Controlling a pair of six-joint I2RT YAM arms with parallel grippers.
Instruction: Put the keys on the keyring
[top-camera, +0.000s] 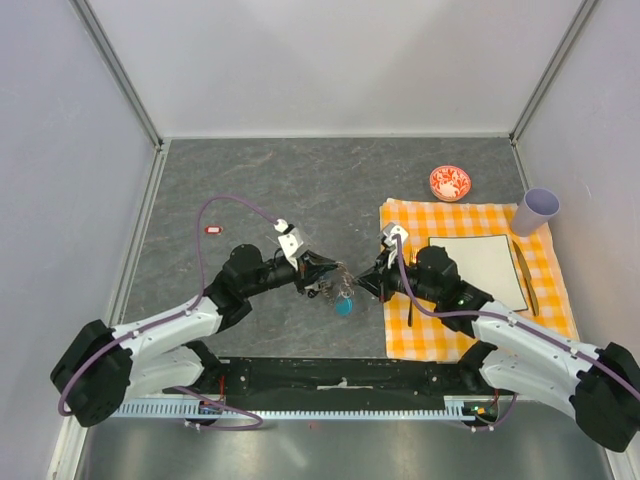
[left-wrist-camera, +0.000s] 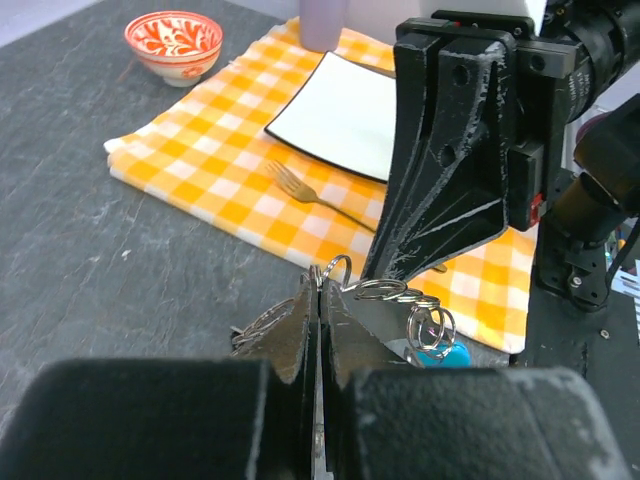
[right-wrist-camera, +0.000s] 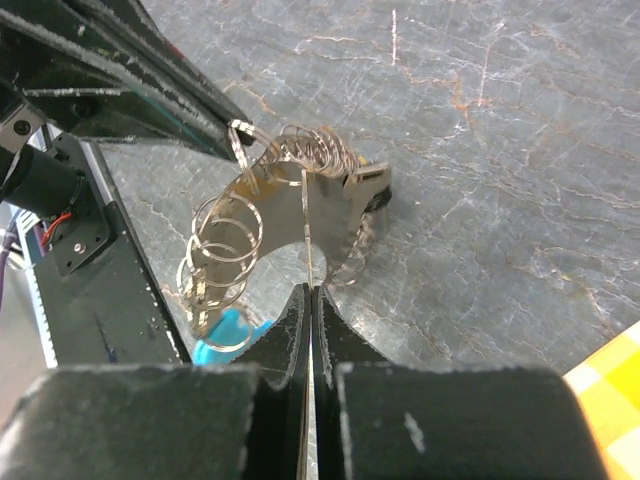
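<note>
**Left gripper (top-camera: 320, 280) pinches the keyring (top-camera: 342, 290)**

Its fingers are pressed together on one ring. Right gripper (top-camera: 366, 284) faces it, tips pressed together too, touching a flat silver piece (right-wrist-camera: 340, 215). I cannot tell if it grips that piece.

The keyring sits between the two tips, over the middle of the table (top-camera: 300, 190), left of the cloth (top-camera: 450, 222). From above it is just a small tangle. The right wrist view shows more: a line of rings runs from the left tip to the blue strap (right-wrist-camera: 225, 335). From above, the strap end lies nearest the arm bases.

The left wrist view shows the bowl (left-wrist-camera: 173, 42) with a red pattern inside. The cup (top-camera: 540, 210) stands upright, and its inside is hidden. Plate (top-camera: 490, 262) and fork (left-wrist-camera: 310, 190) lie on the cloth.
</note>
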